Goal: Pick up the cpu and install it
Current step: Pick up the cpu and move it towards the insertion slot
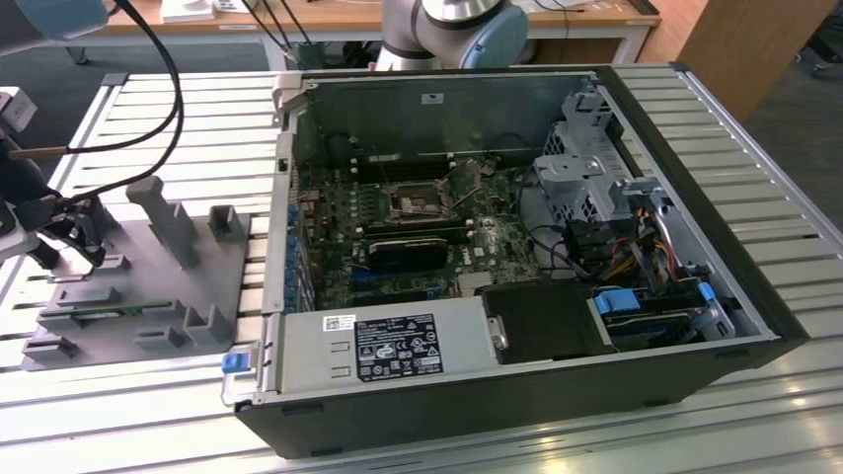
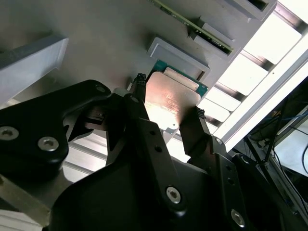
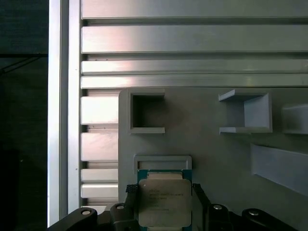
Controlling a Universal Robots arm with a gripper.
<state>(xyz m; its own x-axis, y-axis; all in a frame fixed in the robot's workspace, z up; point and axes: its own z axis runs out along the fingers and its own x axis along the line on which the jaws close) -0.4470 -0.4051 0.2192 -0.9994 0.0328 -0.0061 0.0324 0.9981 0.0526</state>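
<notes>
A ribbed aluminium table (image 1: 764, 168) carries a matte grey moulded tray (image 3: 207, 144). There the black gripper (image 2: 168, 98) is closed against opposite edges of the square, silvery cpu (image 3: 163, 202), which lies flat, its fine print unreadable.

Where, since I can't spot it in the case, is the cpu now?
In both wrist views the cpu lies on the grey tray at the gripper; the tray sits at the exterior view's left, beside the case.
</notes>
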